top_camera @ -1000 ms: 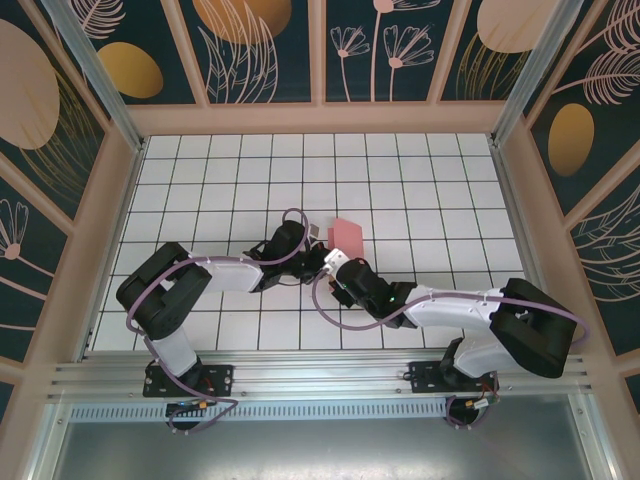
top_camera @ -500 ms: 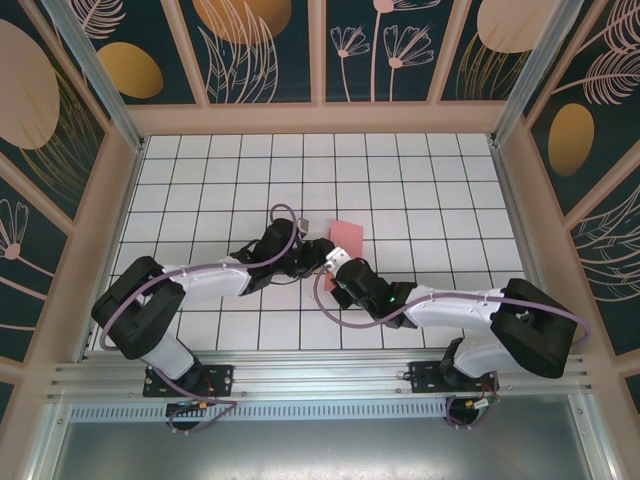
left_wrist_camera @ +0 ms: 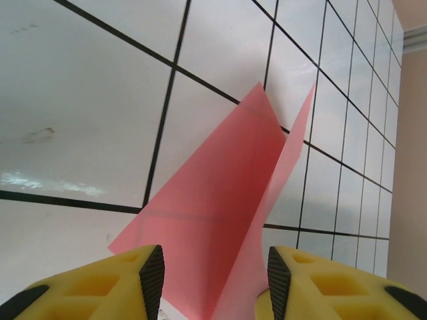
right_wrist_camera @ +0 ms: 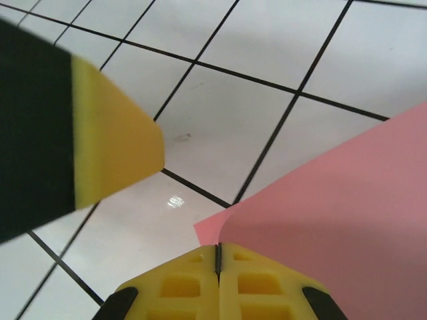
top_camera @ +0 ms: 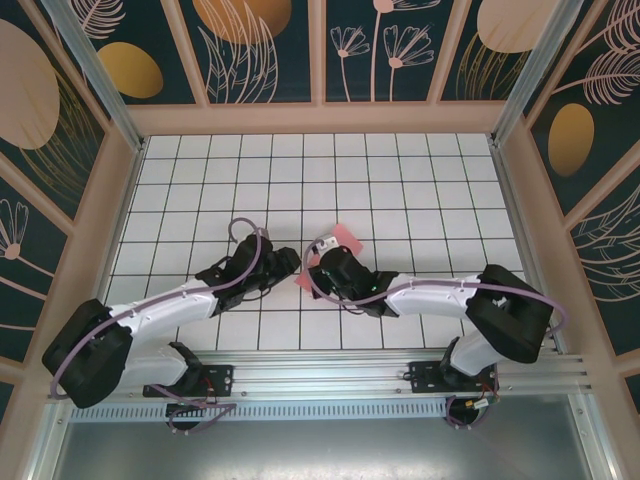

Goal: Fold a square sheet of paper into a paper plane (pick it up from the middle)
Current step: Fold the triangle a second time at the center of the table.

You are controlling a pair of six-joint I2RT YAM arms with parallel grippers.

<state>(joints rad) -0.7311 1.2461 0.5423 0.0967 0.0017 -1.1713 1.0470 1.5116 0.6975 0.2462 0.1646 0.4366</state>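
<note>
The square sheet of paper [left_wrist_camera: 220, 193] is salmon pink and stands folded into a V along a crease, its open edges pointing away in the left wrist view. My left gripper [left_wrist_camera: 215, 283] is open around its near end, with the yellow fingers [left_wrist_camera: 152, 280] on either side of the fold and a gap to the paper. My right gripper [right_wrist_camera: 218, 257] is shut, and the paper [right_wrist_camera: 333, 220] curls out from its closed tips. From above, the two grippers [top_camera: 290, 265] [top_camera: 312, 268] meet mid-table, with the pink paper [top_camera: 347, 236] showing just behind them.
The white gridded tabletop [top_camera: 420, 190] is walled by a wooden frame [top_camera: 320, 118] at the back and sides. A yellow and black finger [right_wrist_camera: 113, 143] of the left gripper is close at the upper left of the right wrist view.
My left gripper has opened and let go of the paper, and its arm has stretched out to the left. My right gripper has shut and shifted left with the paper.
</note>
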